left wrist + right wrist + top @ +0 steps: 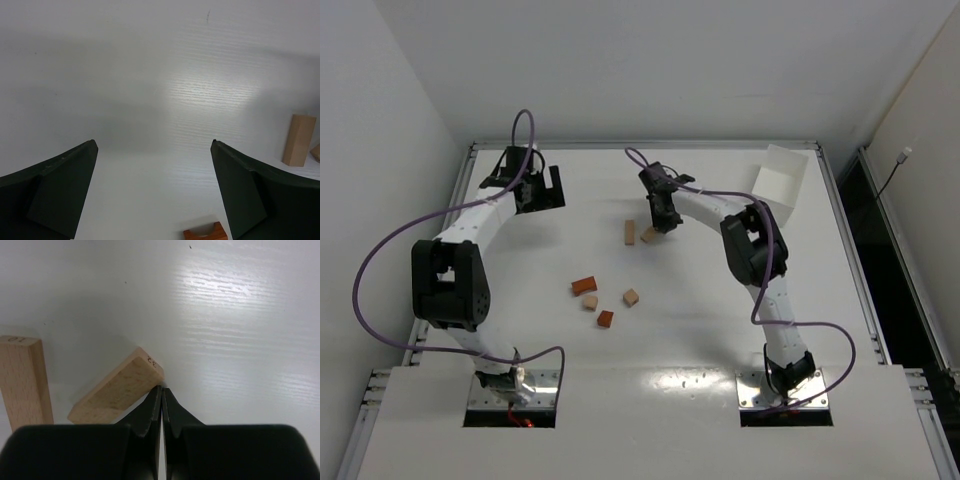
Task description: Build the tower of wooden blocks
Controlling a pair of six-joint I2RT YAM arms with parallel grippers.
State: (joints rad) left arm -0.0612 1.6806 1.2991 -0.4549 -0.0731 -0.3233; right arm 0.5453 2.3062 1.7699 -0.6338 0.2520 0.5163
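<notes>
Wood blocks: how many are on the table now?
6. Two pale bars lie by the right gripper; two reddish blocks and two pale cubes cluster in the middle. More may be hidden.

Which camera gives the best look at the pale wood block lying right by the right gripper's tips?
The right wrist view: the pale block is large, grain clear, beside the shut right gripper. The top view shows it tiny, beside that gripper. The left wrist view catches at most a sliver at its right edge.
</notes>
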